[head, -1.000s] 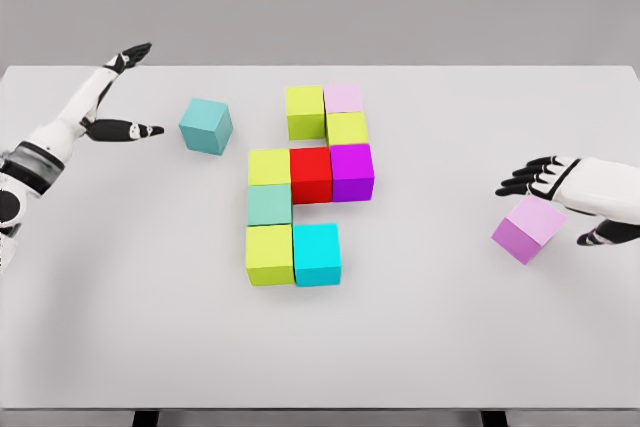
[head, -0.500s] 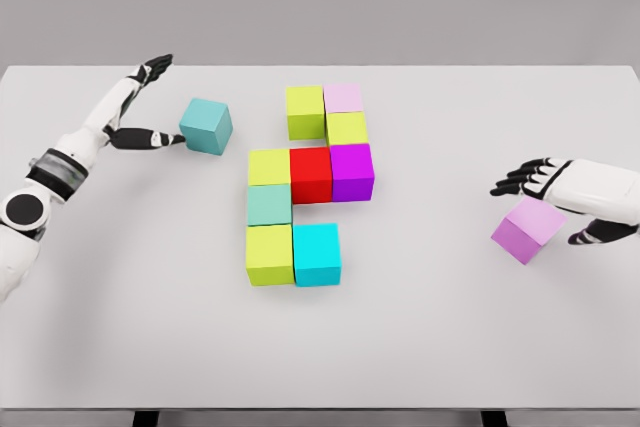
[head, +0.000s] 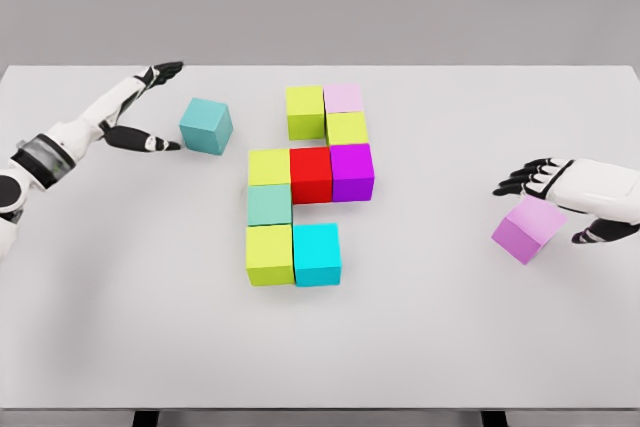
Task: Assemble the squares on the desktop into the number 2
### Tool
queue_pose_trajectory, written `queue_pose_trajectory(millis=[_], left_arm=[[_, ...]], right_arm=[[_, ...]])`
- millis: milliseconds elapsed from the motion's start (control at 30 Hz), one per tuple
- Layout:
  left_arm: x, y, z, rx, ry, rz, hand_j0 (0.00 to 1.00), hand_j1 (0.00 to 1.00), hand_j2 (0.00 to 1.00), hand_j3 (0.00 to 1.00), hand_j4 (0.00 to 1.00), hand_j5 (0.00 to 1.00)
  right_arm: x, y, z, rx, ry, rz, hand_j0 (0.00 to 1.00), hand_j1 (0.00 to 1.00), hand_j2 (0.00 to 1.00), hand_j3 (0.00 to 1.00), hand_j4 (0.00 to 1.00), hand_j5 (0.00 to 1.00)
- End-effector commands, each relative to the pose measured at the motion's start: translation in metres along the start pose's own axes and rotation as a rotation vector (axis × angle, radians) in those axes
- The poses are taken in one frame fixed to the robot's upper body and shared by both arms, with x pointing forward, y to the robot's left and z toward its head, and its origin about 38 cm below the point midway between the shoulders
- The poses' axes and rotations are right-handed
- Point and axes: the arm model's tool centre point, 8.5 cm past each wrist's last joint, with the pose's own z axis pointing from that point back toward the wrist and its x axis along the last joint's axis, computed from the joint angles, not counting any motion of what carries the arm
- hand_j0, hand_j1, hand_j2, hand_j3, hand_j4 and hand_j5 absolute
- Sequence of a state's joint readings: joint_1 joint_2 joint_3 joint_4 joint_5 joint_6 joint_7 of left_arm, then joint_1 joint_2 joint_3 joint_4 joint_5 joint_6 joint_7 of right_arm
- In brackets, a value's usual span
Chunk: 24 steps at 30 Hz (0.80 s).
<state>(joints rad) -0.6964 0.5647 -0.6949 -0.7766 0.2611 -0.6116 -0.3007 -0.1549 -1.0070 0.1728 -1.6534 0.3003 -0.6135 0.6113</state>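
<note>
Several coloured cubes stand joined mid-table: a lime cube (head: 305, 111) and pale pink cube (head: 343, 98) on top, a red cube (head: 311, 173) and magenta cube (head: 352, 171) in the middle, a cyan cube (head: 317, 253) at the bottom. A loose teal cube (head: 206, 125) sits at the left; my left hand (head: 160, 107) is open just left of it, thumb and fingers spread on either side without closing. A tilted pink-violet cube (head: 529, 229) lies at the right, with my right hand (head: 560, 202) open against it, fingers above and thumb to its right.
The white table (head: 430, 347) reaches to its front edge near the bottom of the view and its back edge behind the cubes. A grey wall stands behind it.
My left hand swung in toward the teal cube, touched it with the thumb, then drew back slightly. The right hand shifted a little around the pink-violet cube. The cubes stayed in place.
</note>
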Motion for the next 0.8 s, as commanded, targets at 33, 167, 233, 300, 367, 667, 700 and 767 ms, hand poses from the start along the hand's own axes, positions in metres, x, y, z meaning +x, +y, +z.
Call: queue_pose_trajectory(millis=[33, 167, 233, 300, 367, 667, 700, 767], left_arm=[[-0.003, 0.003, 0.004, -0.057, 0.015, -0.007, 1.00, 1.00, 1.00, 1.00, 1.00, 1.00], [-0.003, 0.009, 0.002, -0.065, 0.025, -0.017, 1.00, 1.00, 1.00, 1.00, 1.00, 1.00], [-0.003, 0.011, 0.002, -0.061, 0.030, -0.019, 1.00, 1.00, 1.00, 1.00, 1.00, 1.00], [-0.001, 0.013, -0.001, -0.069, 0.030, -0.033, 1.00, 1.00, 1.00, 1.00, 1.00, 1.00], [-0.003, 0.017, -0.002, -0.079, 0.046, -0.048, 1.00, 1.00, 1.00, 1.00, 1.00, 1.00], [-0.005, 0.015, -0.018, -0.095, 0.078, -0.072, 1.00, 1.00, 1.00, 1.00, 1.00, 1.00], [-0.004, 0.015, -0.020, -0.095, 0.077, -0.070, 1.00, 1.00, 1.00, 1.00, 1.00, 1.00], [-0.006, 0.011, -0.021, -0.113, 0.084, -0.061, 1.00, 1.00, 1.00, 1.00, 1.00, 1.00]], right_arm=[[-0.001, -0.001, 0.002, 0.000, 0.004, -0.001, 0.99, 0.99, 0.99, 0.99, 0.99, 0.99], [-0.001, -0.002, 0.003, -0.001, 0.005, -0.001, 0.99, 0.99, 0.99, 0.99, 0.99, 0.99], [-0.001, -0.002, 0.003, -0.001, 0.005, -0.001, 0.99, 0.99, 0.99, 0.99, 0.99, 0.99], [-0.001, -0.001, 0.003, 0.000, 0.004, -0.002, 0.99, 0.99, 0.99, 0.99, 0.99, 0.99], [-0.002, -0.002, 0.003, -0.002, 0.007, -0.003, 0.99, 0.99, 0.99, 0.99, 0.99, 0.99], [-0.009, -0.003, -0.016, 0.040, -0.014, -0.004, 0.99, 0.99, 0.99, 0.99, 0.99, 0.99], [-0.009, -0.003, -0.016, 0.041, -0.014, -0.002, 0.99, 0.99, 0.99, 0.99, 0.99, 0.99], [-0.009, -0.006, -0.013, 0.046, -0.012, 0.008, 0.99, 0.99, 0.99, 0.99, 0.99, 0.99]])
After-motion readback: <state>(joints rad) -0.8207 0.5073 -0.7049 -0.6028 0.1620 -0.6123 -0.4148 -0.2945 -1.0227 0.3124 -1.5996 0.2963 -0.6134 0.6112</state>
